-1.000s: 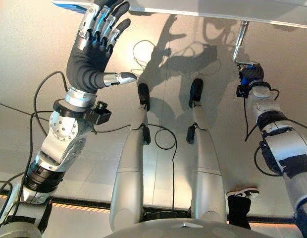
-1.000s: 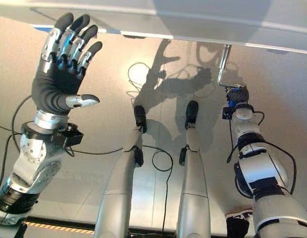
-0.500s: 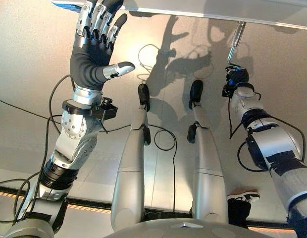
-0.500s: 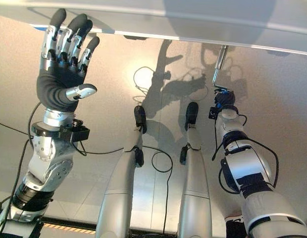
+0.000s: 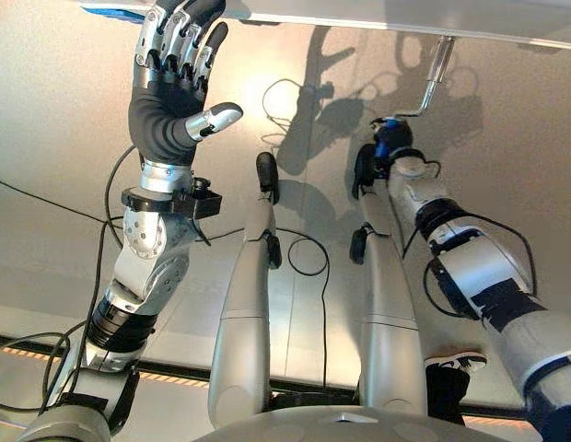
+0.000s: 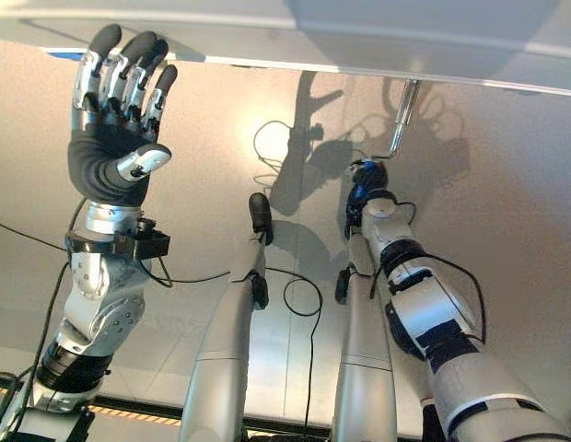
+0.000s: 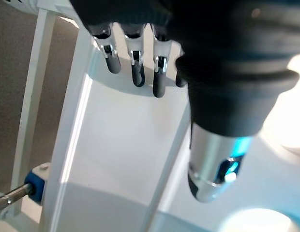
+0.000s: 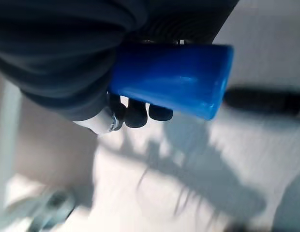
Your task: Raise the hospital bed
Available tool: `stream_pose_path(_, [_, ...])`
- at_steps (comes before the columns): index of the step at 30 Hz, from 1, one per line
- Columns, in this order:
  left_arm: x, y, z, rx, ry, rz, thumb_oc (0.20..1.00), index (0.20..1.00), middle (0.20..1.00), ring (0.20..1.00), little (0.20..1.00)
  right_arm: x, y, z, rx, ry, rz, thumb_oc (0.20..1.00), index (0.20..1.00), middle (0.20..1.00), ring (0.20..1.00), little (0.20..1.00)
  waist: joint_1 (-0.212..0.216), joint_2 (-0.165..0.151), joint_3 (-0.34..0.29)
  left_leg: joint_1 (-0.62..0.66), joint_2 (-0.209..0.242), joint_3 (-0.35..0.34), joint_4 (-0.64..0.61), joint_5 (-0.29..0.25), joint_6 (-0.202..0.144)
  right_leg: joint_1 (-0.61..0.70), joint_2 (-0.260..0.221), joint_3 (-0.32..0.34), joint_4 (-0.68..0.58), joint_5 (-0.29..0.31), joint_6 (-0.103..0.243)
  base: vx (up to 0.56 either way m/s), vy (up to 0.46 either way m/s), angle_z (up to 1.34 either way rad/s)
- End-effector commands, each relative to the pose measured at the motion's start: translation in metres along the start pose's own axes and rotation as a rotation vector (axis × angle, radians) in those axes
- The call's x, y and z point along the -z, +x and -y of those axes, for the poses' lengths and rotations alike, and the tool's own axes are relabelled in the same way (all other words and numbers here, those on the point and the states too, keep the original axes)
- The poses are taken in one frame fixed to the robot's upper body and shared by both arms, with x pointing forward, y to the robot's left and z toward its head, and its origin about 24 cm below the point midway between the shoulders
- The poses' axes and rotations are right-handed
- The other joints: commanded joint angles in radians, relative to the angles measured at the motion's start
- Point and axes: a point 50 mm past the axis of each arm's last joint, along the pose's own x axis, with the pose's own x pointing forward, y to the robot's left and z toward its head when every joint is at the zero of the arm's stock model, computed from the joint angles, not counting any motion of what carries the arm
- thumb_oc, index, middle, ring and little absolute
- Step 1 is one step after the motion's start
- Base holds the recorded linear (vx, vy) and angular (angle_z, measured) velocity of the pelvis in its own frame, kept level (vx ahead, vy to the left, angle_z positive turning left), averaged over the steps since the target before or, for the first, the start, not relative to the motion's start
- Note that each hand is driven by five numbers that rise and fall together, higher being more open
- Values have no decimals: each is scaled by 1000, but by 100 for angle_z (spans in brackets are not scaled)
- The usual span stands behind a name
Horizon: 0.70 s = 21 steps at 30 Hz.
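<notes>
Below the white frame of the hospital bed (image 5: 378, 18), which runs along the far edge of our head views, we have the bent silver metal crank (image 5: 431, 81) hanging from the frame's underside. Our right hand (image 5: 389, 147) is at the crank's lower end, fingers curled round the blue cylindrical plastic grip (image 8: 174, 79); our right wrist view shows the dark fingertips (image 8: 135, 113) wrapped under that grip, so we hold it firmly. Our left hand (image 5: 170, 87) is raised well apart from the crank, near the bed frame's edge, fingers straight and spread, thumb out, holding nothing. Our left wrist view shows those fingers close to a white panel of the bed (image 7: 126, 145), though we cannot tell whether they touch it.

As for progress, we judge the grasp on the crank done and the turning under way. How high the bed stands cannot be read from these views, so we cannot say how many turns are left. What remains, we think, is more cranking with the right hand, then letting go of the grip.
</notes>
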Motion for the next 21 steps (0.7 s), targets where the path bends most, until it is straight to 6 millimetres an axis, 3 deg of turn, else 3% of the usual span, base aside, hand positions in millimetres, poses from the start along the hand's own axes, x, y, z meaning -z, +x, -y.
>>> stream_pose_path(1, [-20, 0, 12, 60, -7, 110, 1000, 1000, 1000, 1000, 1000, 31, -48, -129, -476, -56, -44, 200, 200, 200, 200, 200, -5, 87, -11, -29, -27, -46, 38, -55, -14, 33, -17, -19, -17, -49, 99, 0, 0, 0])
stream_pose_path(6, [-21, -3, 9, 53, -2, 117, 1000, 1000, 1000, 1000, 1000, -2, -65, -157, -652, -3, 117, 200, 200, 200, 200, 200, 2, 91, -11, -26, -23, -44, 36, -52, -16, 36, -22, -18, -21, -48, 101, 0, 0, 0])
stream_pose_path(8, [-21, -4, 10, 55, -2, 116, 1000, 1000, 1000, 1000, 1000, -8, -67, -158, -676, 13, 144, 200, 200, 200, 200, 200, 2, 91, -11, -26, -23, -45, 36, -52, -16, 36, -22, -18, -23, -47, 102, 0, 0, 0])
stream_pose_path(10, [-22, -6, 9, 66, 4, 119, 1000, 1000, 1000, 1000, 1000, -32, -74, -157, -735, 100, 252, 200, 200, 200, 200, 200, -3, 84, -11, -21, -22, -44, 37, -51, -17, 39, -21, -16, -20, -47, 103, 0, 0, 0])
stream_pose_path(11, [-22, -6, 9, 66, 4, 119, 1000, 1000, 1000, 1000, 1000, -32, -74, -157, -734, 100, 252, 200, 200, 200, 200, 200, -3, 85, -11, -20, -23, -44, 37, -51, -17, 39, -21, -16, -20, -47, 103, 0, 0, 0])
stream_pose_path(13, [-24, -8, 8, 80, 26, 118, 1000, 1000, 1000, 1000, 1000, -58, -80, -137, -755, 178, 388, 200, 200, 200, 200, 200, -18, 67, -11, -16, -21, -43, 41, -55, -15, 45, -20, -14, -20, -47, 103, 0, 0, 0])
stream_pose_path(14, [-24, -8, 8, 80, 25, 118, 1000, 1000, 1000, 1000, 1000, -57, -80, -137, -754, 178, 387, 200, 200, 200, 200, 200, -18, 68, -11, -16, -21, -43, 41, -55, -15, 45, -20, -14, -20, -48, 103, 0, 0, 0])
stream_pose_path(15, [-24, -10, 7, 84, 46, 110, 1000, 1000, 1000, 1000, 1000, -66, -82, -117, -735, 218, 446, 200, 200, 200, 200, 200, -28, 59, -11, -9, -19, -39, 42, -57, -15, 50, -19, -11, -21, -46, 104, 0, 0, 0])
stream_pose_path(16, [-24, -10, 7, 84, 46, 110, 1000, 1000, 1000, 1000, 1000, -66, -82, -117, -735, 218, 446, 200, 200, 200, 200, 200, -28, 59, -11, -9, -19, -39, 42, -57, -15, 50, -19, -11, -21, -46, 104, 0, 0, 0])
stream_pose_path(18, [-25, -12, 4, 84, 84, 105, 1000, 1000, 1000, 1000, 1000, -75, -85, -89, -696, 227, 528, 200, 200, 200, 200, 200, -43, 45, -11, 0, -17, -36, 40, -60, -15, 60, -19, -9, -26, -45, 106, 0, 0, 0])
stream_pose_path(19, [-25, -12, 3, 97, 116, 96, 1000, 1000, 1000, 1000, 1000, -83, -89, -60, -639, 261, 601, 200, 200, 200, 200, 200, -58, 40, -11, 9, -17, -35, 38, -60, -15, 70, -19, -6, -31, -43, 108, 0, 0, 0])
stream_pose_path(21, [-26, -12, 2, 102, 127, 98, 1000, 1000, 1000, 1000, 1000, -86, -93, -48, -621, 296, 630, 200, 200, 200, 200, 200, -63, 39, -11, 11, -18, -36, 38, -60, -16, 74, -19, -2, -33, -42, 109, -2, -10, 2])
